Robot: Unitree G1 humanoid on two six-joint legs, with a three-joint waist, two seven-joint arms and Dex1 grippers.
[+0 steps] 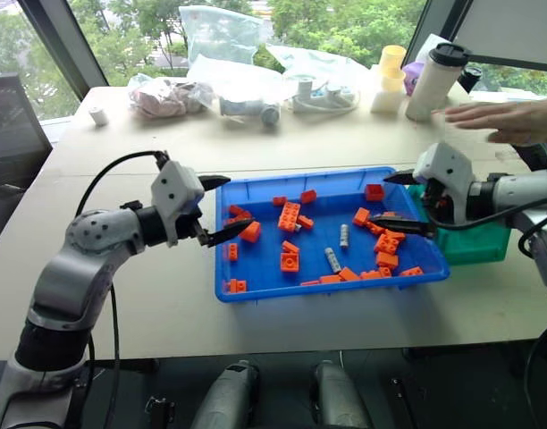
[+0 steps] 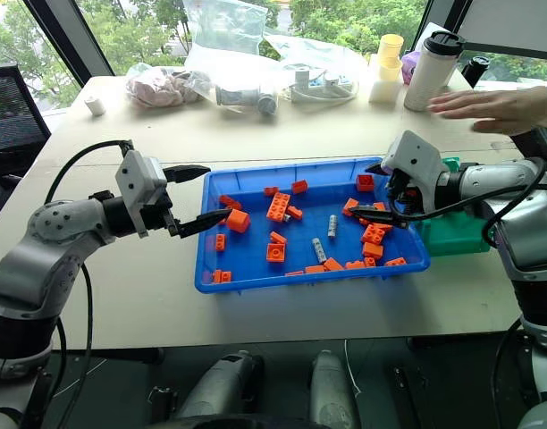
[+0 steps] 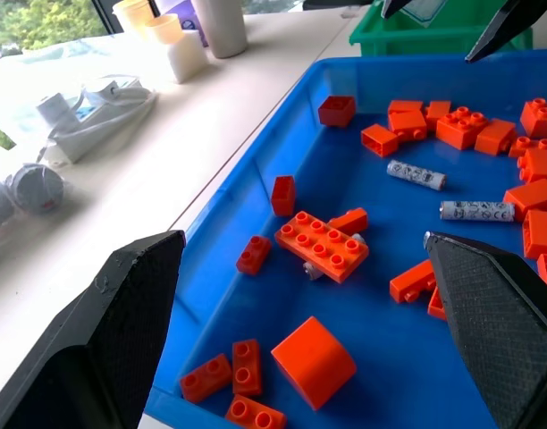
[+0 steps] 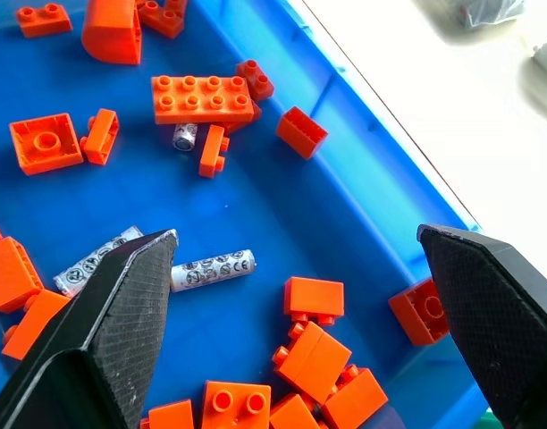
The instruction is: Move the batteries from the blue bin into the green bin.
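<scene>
The blue bin point(image 1: 256, 286) lies in the middle of the table with many orange bricks in it. Two grey batteries point(image 1: 343, 235) point(image 1: 332, 259) lie bare on its floor near the centre. A third battery point(image 4: 185, 136) pokes out from under a flat orange brick. The green bin point(image 1: 475, 241) stands against the blue bin's right end. My left gripper point(image 1: 222, 208) hovers open over the blue bin's left rim, holding nothing. My right gripper point(image 1: 387, 202) hangs open over the blue bin's right part, above the bricks, also holding nothing.
A person's hand point(image 1: 506, 121) is held above the table at the far right, behind the green bin. Along the far edge stand a white tumbler point(image 1: 432, 80), cups point(image 1: 388, 80) and plastic bags point(image 1: 229, 80). A small white roll point(image 1: 98, 115) sits at the far left.
</scene>
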